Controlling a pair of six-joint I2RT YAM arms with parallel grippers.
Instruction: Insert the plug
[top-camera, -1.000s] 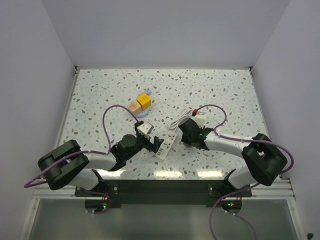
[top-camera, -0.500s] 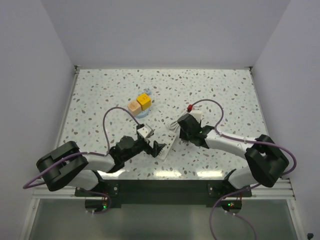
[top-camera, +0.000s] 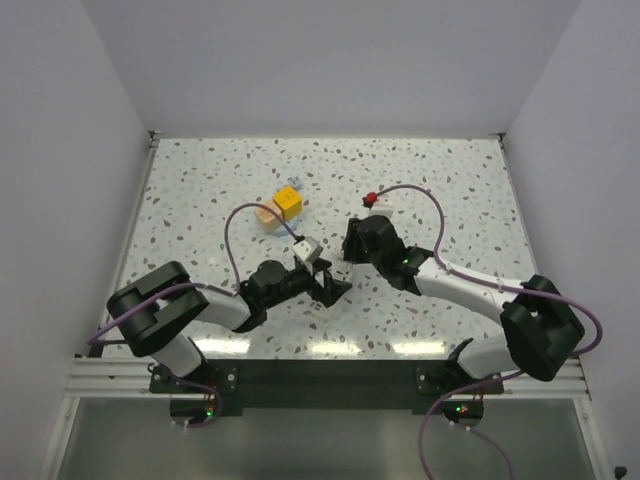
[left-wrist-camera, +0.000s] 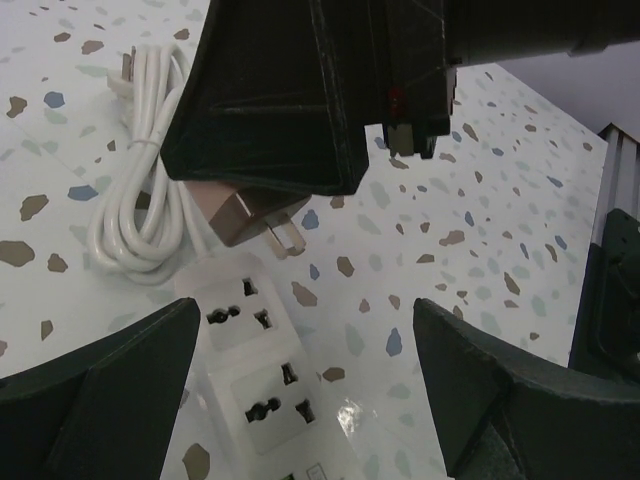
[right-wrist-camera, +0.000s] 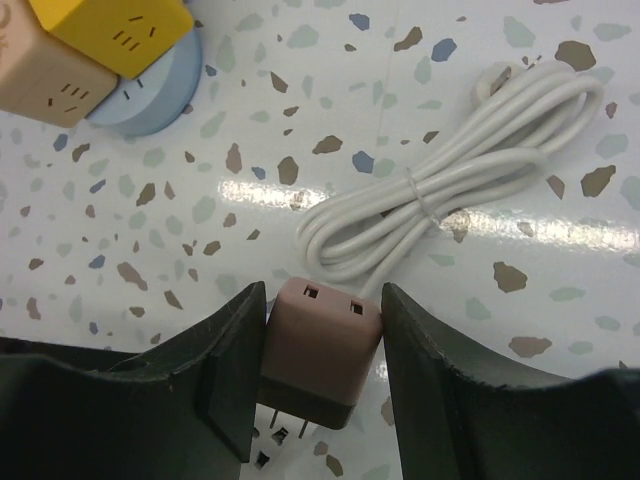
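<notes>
- R gripper (right-wrist-camera: 320, 372) pinched the dusty-pink plug (right-wrist-camera: 318, 352) by two opposite sides, jaws narrowed to the plug's width.
- Plug hung just above the end of the white power strip (left-wrist-camera: 250, 375). Its prongs (left-wrist-camera: 290, 235) aimed down at the sockets but weren't in yet, and the prong axis was tilted off vertical.
- L gripper (left-wrist-camera: 305, 395) stood wide, fingers (left-wrist-camera: 100, 390) either side of the strip, clear of it.
- Coiled white cord (right-wrist-camera: 450, 190) lay beside the strip, w/ yellow cube (right-wrist-camera: 110, 30) & peach cube (right-wrist-camera: 40, 70) farther back.

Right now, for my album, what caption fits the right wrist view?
Right gripper pinching the dusty-pink plug, with a bundled white cord, yellow cube and peach cube lying beyond.
</notes>
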